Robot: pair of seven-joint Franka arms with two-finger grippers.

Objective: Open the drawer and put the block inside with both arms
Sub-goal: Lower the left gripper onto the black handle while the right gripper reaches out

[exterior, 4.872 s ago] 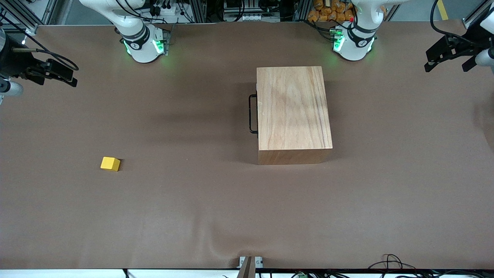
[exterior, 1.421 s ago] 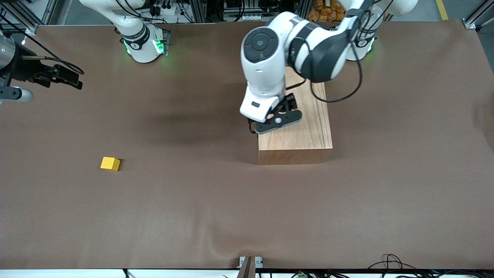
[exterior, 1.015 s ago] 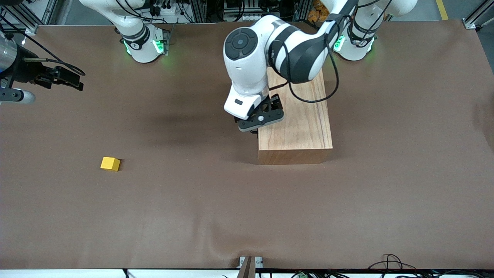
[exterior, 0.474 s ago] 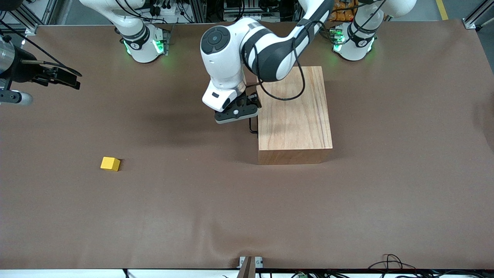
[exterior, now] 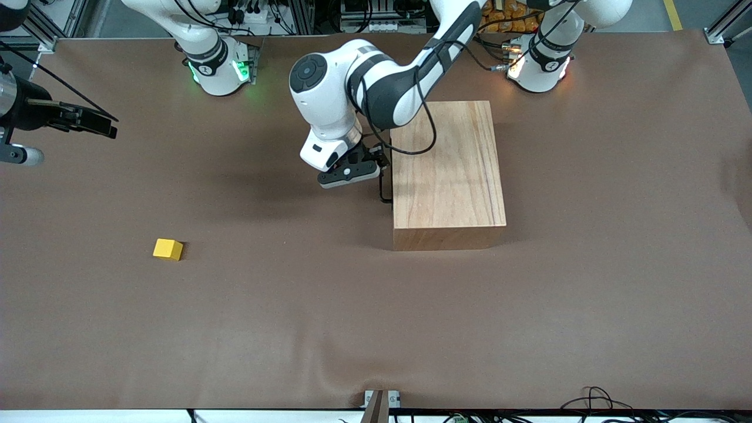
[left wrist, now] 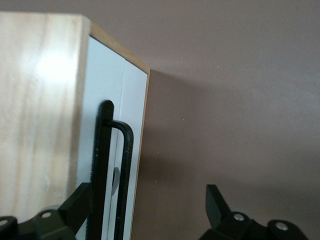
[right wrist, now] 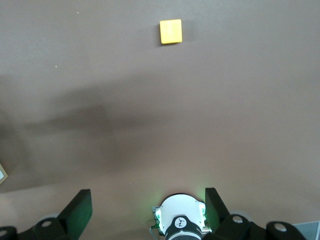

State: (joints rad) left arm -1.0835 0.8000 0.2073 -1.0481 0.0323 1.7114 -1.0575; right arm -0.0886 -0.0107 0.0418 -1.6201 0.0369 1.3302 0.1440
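The wooden box (exterior: 447, 167) stands mid-table with its drawer shut. The drawer's black handle (exterior: 383, 189) faces the right arm's end. In the left wrist view the pale front panel (left wrist: 107, 90) and the handle (left wrist: 126, 150) show. My left gripper (exterior: 371, 167) is open in front of the drawer. The handle lies between its fingers (left wrist: 216, 200), close to one of them, ungripped. The yellow block (exterior: 168, 249) lies on the table toward the right arm's end, nearer the front camera than the box. My right gripper (exterior: 100, 124) is open and empty, high over that end, with the block (right wrist: 170, 31) in its view.
A brown mat (exterior: 329, 305) covers the table, with a ripple at its edge nearest the front camera. The right arm's base (right wrist: 180, 220) shows between the right gripper's fingers. Cables and frames stand along the bases' edge.
My left arm has swung in over the box, then moved off its top and down in front of the drawer, bringing the handle between its open fingers. The right gripper shifted slightly.
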